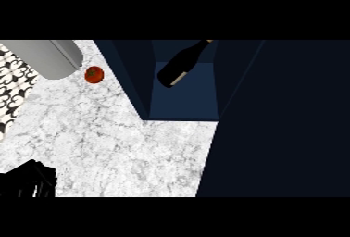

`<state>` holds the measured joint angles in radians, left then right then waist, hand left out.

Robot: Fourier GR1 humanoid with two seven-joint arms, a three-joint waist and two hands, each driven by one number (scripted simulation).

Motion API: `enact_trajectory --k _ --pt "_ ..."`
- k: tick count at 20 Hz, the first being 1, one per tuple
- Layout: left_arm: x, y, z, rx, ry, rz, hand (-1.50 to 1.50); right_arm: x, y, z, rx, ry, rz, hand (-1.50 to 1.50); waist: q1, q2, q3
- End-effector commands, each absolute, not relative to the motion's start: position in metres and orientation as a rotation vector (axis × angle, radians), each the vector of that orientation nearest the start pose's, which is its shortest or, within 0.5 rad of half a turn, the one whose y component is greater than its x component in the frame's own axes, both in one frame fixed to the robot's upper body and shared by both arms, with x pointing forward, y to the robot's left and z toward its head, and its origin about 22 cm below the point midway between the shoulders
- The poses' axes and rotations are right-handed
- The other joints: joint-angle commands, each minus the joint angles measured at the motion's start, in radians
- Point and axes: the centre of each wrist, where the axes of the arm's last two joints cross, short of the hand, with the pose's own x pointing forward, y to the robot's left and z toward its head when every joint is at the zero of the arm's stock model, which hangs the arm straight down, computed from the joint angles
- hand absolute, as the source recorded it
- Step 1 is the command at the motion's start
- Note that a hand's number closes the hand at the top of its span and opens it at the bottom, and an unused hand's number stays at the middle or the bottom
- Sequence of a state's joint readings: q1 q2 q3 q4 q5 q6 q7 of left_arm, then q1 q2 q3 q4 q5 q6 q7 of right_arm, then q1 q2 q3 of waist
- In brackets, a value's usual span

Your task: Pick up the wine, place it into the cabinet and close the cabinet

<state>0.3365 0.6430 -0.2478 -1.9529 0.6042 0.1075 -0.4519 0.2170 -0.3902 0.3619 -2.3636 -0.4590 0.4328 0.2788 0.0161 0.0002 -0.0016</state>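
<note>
Wine bottle (183, 64): I see it lying tilted inside the open cabinet (183, 99).
Left hand (27, 181): low left, fingers unreadable, can't tell.
Right hand: out of view.
Left to do: I judge, close the door (280, 129).

Flat, even light falls on the pale marble tabletop (123, 139), which reads bright. The navy cabinet (273, 129) is very dim, its open inside slightly lighter. Shadows are faint; no glare.
</note>
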Motion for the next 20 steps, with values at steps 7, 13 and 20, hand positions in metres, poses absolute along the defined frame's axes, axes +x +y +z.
enact_trajectory --k 7,13,20 --pt "0.14 0.309 0.075 -0.201 -1.876 -0.058 1.5 0.155 -0.129 0.186 0.925 -1.674 0.791 1.5 0.006 -0.002 0.0" --pt "0.142 0.32 0.067 -0.204 -1.862 -0.059 1.5 0.165 -0.082 0.211 0.939 -1.669 0.787 1.5 -0.002 -0.003 0.0" --pt "0.146 0.315 0.072 -0.204 -1.873 -0.056 1.5 0.213 -0.043 0.233 0.938 -1.654 0.707 1.5 0.003 0.0 0.001"
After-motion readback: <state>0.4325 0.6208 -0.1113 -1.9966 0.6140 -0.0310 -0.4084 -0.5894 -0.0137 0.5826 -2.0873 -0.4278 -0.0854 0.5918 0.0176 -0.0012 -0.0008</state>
